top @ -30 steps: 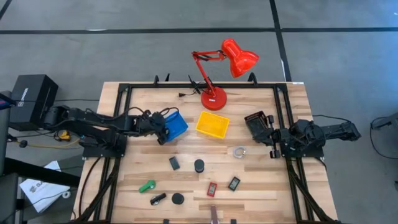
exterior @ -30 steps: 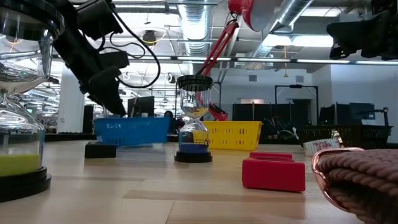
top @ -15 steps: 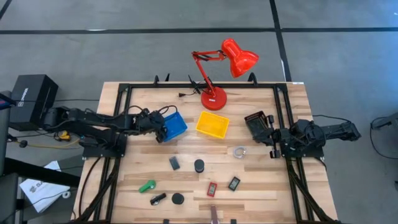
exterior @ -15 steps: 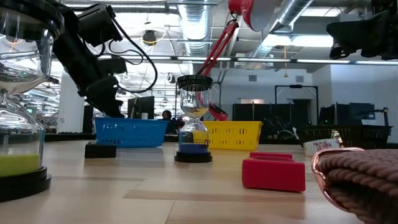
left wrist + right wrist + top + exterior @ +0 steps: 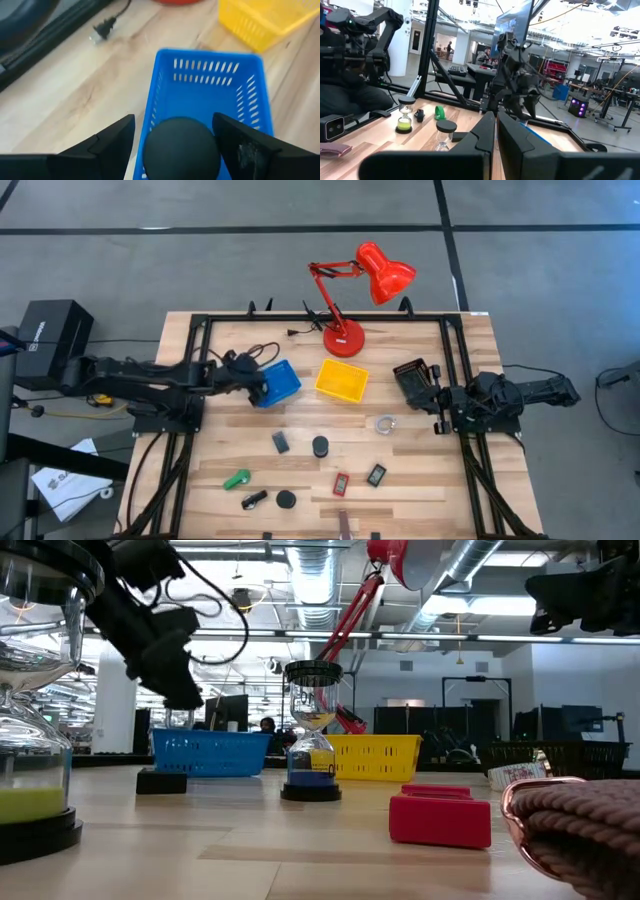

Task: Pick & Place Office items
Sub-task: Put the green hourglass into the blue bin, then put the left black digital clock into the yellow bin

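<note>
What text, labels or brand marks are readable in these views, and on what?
No text can be read.
Black box on the floor left of the table: white lettering on its side, too small to read.
White paper on the floor: dark print, too small to read.
Blue tray, yellow tray: no markings visible.

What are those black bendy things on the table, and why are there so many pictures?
They are two robot arms with fingers for grabbing. One camera looks down from above, one sits at table height, and one rides on each wrist. The left gripper hovers open over the blue plastic basket, where a round black disc lies. The right gripper waits shut at the wooden table's side, holding nothing. Nearby stand a yellow plastic basket and a red desk lamp.
</note>
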Available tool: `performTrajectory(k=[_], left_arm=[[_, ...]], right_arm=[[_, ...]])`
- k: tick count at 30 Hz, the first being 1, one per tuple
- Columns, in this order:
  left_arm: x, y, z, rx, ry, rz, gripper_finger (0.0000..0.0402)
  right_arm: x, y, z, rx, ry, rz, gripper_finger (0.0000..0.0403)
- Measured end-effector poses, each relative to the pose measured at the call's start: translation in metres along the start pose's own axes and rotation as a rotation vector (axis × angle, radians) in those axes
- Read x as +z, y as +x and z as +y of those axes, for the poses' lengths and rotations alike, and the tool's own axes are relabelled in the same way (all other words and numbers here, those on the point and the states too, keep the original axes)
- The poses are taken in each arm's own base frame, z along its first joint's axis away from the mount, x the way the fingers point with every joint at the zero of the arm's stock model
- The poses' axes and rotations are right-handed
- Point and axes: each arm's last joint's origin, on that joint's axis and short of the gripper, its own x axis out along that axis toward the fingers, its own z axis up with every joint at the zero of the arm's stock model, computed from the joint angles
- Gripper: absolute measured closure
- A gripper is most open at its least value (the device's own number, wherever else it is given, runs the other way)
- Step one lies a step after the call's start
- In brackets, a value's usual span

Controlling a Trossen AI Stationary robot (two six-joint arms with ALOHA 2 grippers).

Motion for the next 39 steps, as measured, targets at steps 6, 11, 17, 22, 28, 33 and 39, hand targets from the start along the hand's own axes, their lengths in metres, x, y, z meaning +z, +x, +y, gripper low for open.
performTrajectory(k=[6, 11, 17, 22, 28, 33, 39], left_arm=[[0.008, -0.02, 0.008, -0.035, -0.058, -0.11, 0.0139], [0.016, -0.036, 0.01, -0.086, -0.108, -0.219, 0.0141], [0.019, -0.043, 0.001, -0.158, -0.101, -0.277, 0.0152], [0.017, -0.046, -0.015, -0.252, -0.063, -0.293, 0.0164], [0.013, -0.047, -0.042, -0.442, 0.0, -0.278, 0.0171], [0.014, -0.045, -0.068, -0.566, 0.045, -0.339, 0.0171], [0.012, -0.038, -0.096, -0.675, 0.22, -0.436, 0.0172]], right_arm=[[0.0, 0.0, 0.0, 0.0, 0.0, 0.0, 0.039], [0.0, 0.0, 0.0, 0.0, 0.0, 0.0, 0.039], [0.0, 0.0, 0.0, -0.002, 0.0, -0.001, 0.039], [0.0, 0.0, 0.0, -0.002, 0.0, 0.0, 0.0391], [0.0, 0.0, 0.0, -0.002, 0.0, 0.0, 0.0391], [0.0, 0.0, 0.0, -0.003, 0.0, -0.001, 0.0391], [0.0, 0.0, 0.0, -0.003, 0.009, 0.0, 0.0391]])
